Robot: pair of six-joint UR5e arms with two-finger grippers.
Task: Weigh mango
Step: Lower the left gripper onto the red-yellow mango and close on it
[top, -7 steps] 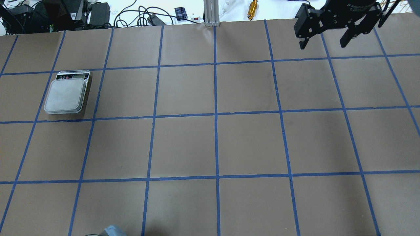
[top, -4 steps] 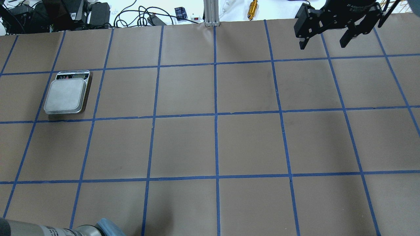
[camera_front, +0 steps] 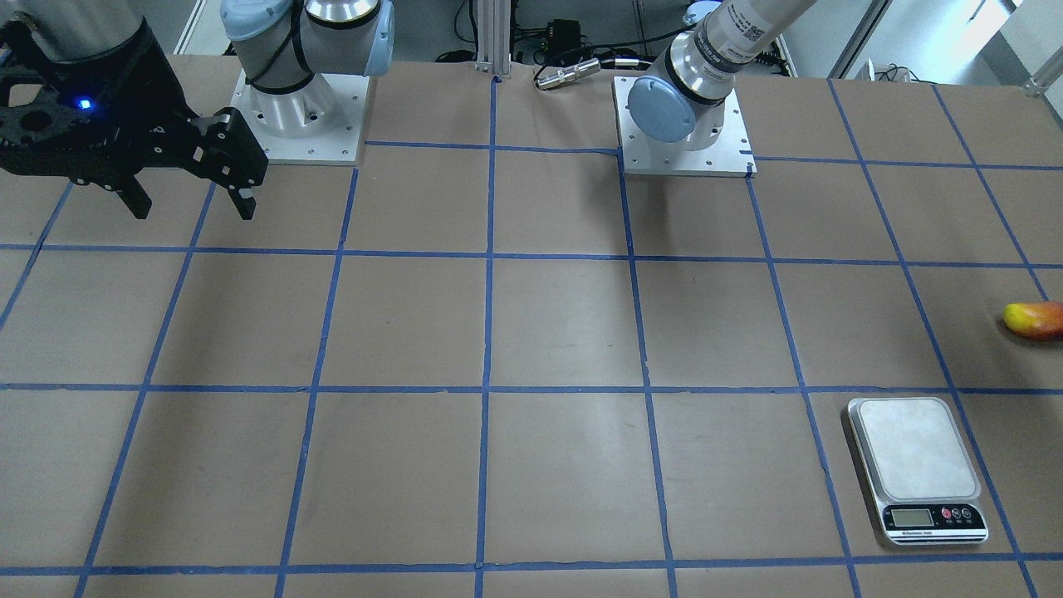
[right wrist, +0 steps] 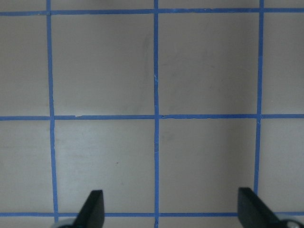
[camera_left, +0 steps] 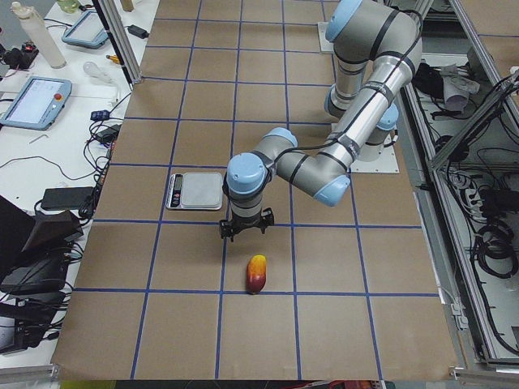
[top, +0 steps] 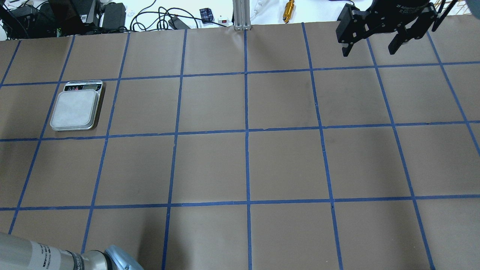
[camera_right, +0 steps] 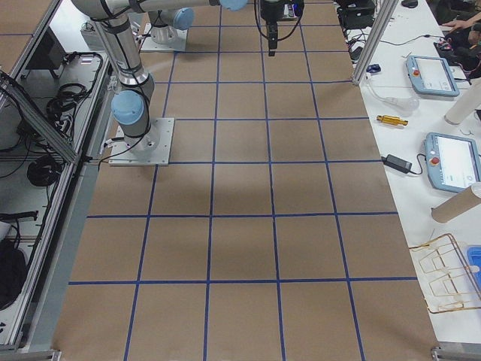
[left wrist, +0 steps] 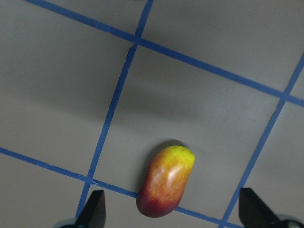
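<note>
The mango (left wrist: 166,180), yellow at one end and red at the other, lies on the table across a blue tape line. It also shows at the right edge of the front view (camera_front: 1034,320) and in the left side view (camera_left: 256,273); the overhead view does not reach it. My left gripper (left wrist: 172,210) is open and hovers above it, fingertips (left wrist: 94,209) wide apart on either side. The scale (top: 75,108) with its bare plate stands close by (camera_left: 195,190). My right gripper (top: 371,47) is open and empty, high over the far right corner.
The table is brown paper with a blue tape grid. My left arm's forearm (top: 56,258) crosses the overhead view's bottom left corner. Cables, a brass part (top: 288,10) and tablets (camera_right: 451,162) lie beyond the far edge. The arm bases (camera_front: 681,124) stand at the robot's side.
My left arm's forearm has come further into the overhead view's bottom left corner. The right gripper and the scale have not moved.
</note>
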